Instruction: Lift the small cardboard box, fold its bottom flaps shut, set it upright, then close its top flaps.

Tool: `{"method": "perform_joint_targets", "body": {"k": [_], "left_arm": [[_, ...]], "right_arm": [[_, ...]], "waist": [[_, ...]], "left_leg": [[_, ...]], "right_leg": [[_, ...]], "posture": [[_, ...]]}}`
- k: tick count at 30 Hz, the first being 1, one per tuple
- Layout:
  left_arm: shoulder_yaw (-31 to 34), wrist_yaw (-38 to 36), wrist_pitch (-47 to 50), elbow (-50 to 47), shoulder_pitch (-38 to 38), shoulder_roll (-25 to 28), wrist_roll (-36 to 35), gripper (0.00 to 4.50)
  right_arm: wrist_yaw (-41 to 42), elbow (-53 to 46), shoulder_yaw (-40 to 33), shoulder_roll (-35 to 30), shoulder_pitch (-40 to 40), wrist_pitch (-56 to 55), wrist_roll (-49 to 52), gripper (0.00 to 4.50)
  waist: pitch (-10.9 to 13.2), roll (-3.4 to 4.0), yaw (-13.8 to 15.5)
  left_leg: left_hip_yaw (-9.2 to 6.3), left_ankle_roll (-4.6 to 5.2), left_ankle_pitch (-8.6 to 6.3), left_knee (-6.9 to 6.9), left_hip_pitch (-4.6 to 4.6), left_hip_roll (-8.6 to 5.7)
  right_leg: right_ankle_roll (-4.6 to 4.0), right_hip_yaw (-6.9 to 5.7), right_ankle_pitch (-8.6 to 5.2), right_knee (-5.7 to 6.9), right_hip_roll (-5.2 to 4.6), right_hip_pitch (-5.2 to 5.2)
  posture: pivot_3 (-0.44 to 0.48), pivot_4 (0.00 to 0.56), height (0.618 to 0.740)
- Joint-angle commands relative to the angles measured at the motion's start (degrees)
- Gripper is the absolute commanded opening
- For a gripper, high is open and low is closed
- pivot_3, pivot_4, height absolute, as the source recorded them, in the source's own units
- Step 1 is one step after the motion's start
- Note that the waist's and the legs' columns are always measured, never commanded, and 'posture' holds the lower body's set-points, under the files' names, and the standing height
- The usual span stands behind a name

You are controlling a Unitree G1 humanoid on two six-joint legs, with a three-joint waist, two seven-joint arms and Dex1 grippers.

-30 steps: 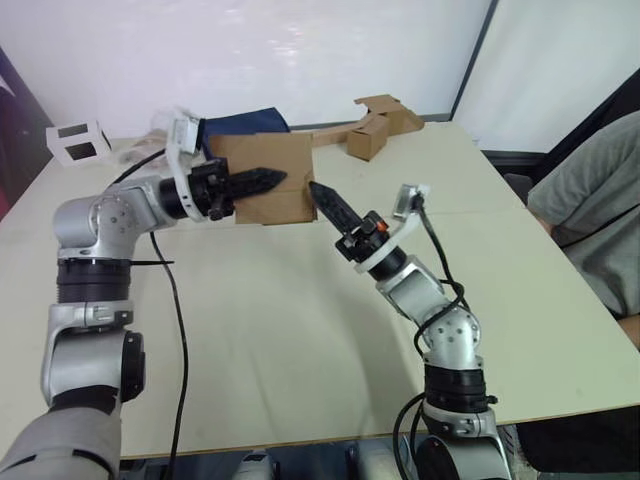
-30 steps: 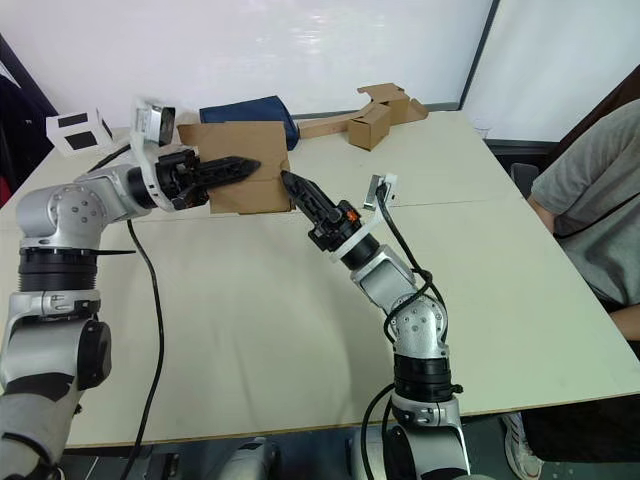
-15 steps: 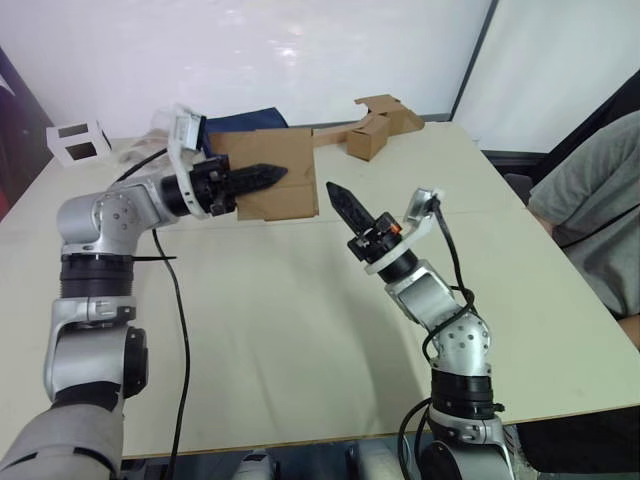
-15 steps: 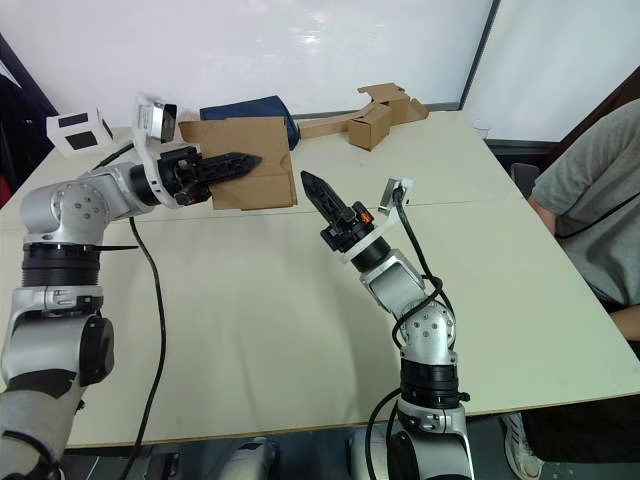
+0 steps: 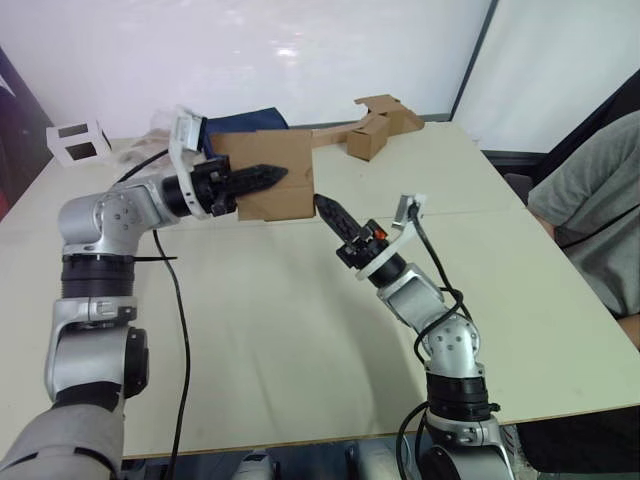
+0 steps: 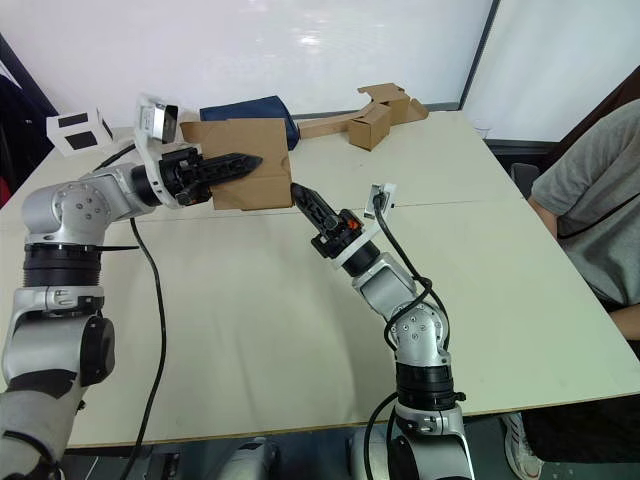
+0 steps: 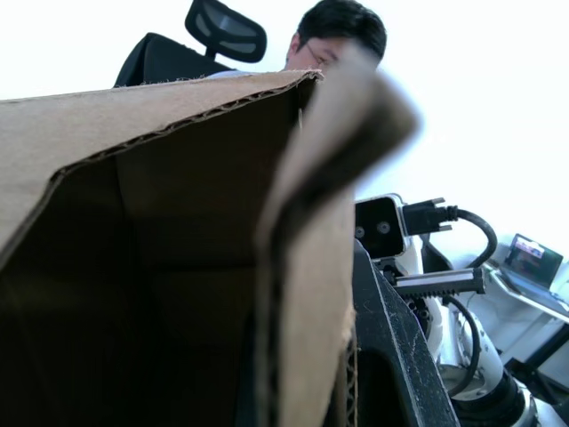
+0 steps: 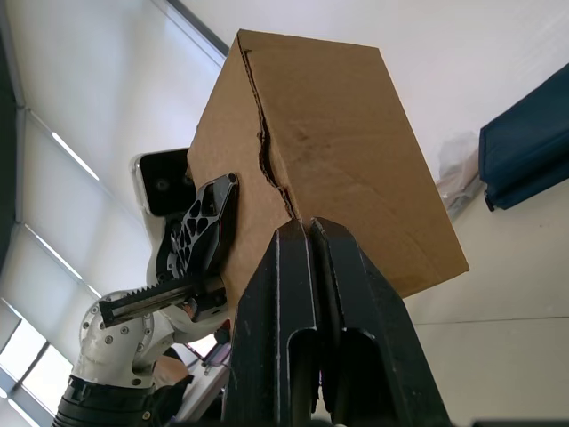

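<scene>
The small cardboard box [image 5: 283, 152], plain brown, hangs above the table at the back left. My left gripper [image 5: 272, 176] is shut on its near wall, one finger across the outside face and the other inside. In the left wrist view the box's dark inside [image 7: 151, 285] shows next to one black finger [image 7: 391, 356]. My right gripper [image 5: 321, 204] is shut with nothing in it, its tip at the box's lower right corner. In the right wrist view the closed fingertips [image 8: 294, 233] point up at the box's face [image 8: 338, 160], which has a torn seam.
A brown box joined to a long cardboard strip [image 5: 372, 128] lies at the back of the table. A dark blue bag [image 5: 245, 122] sits behind the held box. A white box with black windows [image 5: 78, 141] stands at the far left. A person in grey [image 5: 590, 215] sits at the right.
My right gripper drew back to the right from the box, then came back in to its lower right corner. The left gripper kept hold and tipped the box slightly.
</scene>
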Motion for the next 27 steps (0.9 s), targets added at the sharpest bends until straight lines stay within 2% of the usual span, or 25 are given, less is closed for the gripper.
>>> {"method": "perform_joint_targets", "body": {"k": [1,8,12,14,19,22,25,27], "left_arm": [[1.2,0.1,-0.4,-2.5,-0.6,-0.3,-1.3,0.0],[1.3,0.4,-0.1,-2.8,-0.5,-0.2,-1.3,0.0],[0.2,0.8,-0.3,-2.5,-1.0,0.2,0.1,0.0],[-2.5,-0.2,-0.2,-3.0,-0.5,0.8,1.8,0.0],[-14.0,-3.4,-3.9,-5.3,-1.7,2.8,10.5,0.0],[-27.1,-6.6,-11.8,-3.8,-5.7,5.1,23.3,0.0],[-38.1,-14.2,-13.7,-2.5,-12.2,6.0,31.3,0.0],[-44.0,-19.3,-17.0,-2.3,-15.3,6.1,36.1,0.0]], "right_arm": [[1.6,-2.3,3.8,0.8,-0.5,1.3,-0.3,0.05],[1.6,-3.7,0.2,-1.3,-0.5,2.8,3.0,0.05],[1.9,-6.8,-4.1,-6.4,0.8,5.1,8.4,0.05],[2.3,-7.9,-5.9,-10.4,1.6,6.0,8.7,0.05],[6.9,-13.8,-4.6,-25.7,4.6,9.7,3.7,0.05],[13.5,-19.9,-0.1,-39.0,7.8,10.8,-3.2,0.05],[20.8,-25.1,4.3,-51.4,11.3,8.7,-11.5,0.05],[23.8,-27.0,6.8,-56.9,12.5,6.5,-16.4,0.05]], "waist": [[0.0,0.0,0.0],[0.0,0.0,0.1],[0.0,0.0,0.1],[0.0,0.0,0.2],[0.0,0.04,0.3],[0.0,0.04,0.4],[0.1,0.06,1.0],[0.1,0.04,1.3]], "left_leg": [[0.0,0.0,0.0,0.0,0.0,0.0],[0.0,0.0,0.0,0.0,0.0,0.0],[0.0,0.01,0.0,0.01,-0.01,-0.01],[-0.01,0.02,-0.01,0.0,-0.01,0.0],[0.0,0.31,-0.17,0.01,-0.02,-0.02],[0.0,0.32,-0.18,0.01,-0.02,-0.05],[0.0,0.36,-0.2,0.02,-0.04,-0.04],[0.02,0.41,-0.23,0.01,-0.04,-0.07]], "right_leg": [[0.0,0.0,0.0,0.0,0.0,0.0],[0.0,0.0,0.0,0.0,0.0,0.0],[0.0,0.0,0.0,-0.01,-0.03,0.01],[0.0,0.0,0.0,-0.02,-0.02,0.02],[0.0,0.0,0.0,-0.04,0.0,0.02],[0.01,0.0,-0.01,-0.11,0.01,0.04],[0.02,0.01,-0.02,-0.14,0.06,0.05],[0.03,0.03,-0.03,-0.26,0.07,0.08]], "posture": [[0.0,0.15,0.74],[0.0,0.15,0.74],[0.0,0.15,0.74],[0.0,0.15,0.74],[0.0,0.15,0.74],[0.0,0.15,0.74],[0.0,0.15,0.74],[0.0,0.15,0.74]]}}
